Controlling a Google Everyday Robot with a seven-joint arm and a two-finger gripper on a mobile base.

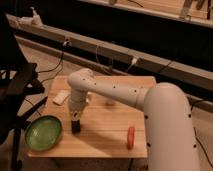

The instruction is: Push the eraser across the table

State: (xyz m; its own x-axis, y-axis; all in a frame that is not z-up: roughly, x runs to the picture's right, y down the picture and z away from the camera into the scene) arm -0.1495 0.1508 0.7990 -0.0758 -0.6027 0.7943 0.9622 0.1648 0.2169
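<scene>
The eraser (76,126) is a small black bar lying on the light wooden table (107,132), left of centre, close to the green bowl. My white arm reaches in from the right and bends down over the table's left half. My gripper (75,118) points down over the far end of the eraser and is raised above it. The eraser's upper end is partly hidden behind the gripper.
A green bowl (43,133) sits at the table's front left corner. A pale whitish block (61,98) lies at the left edge. An orange carrot-like object (130,137) lies front right. A dark chair (17,95) stands to the left, and cables hang behind the table.
</scene>
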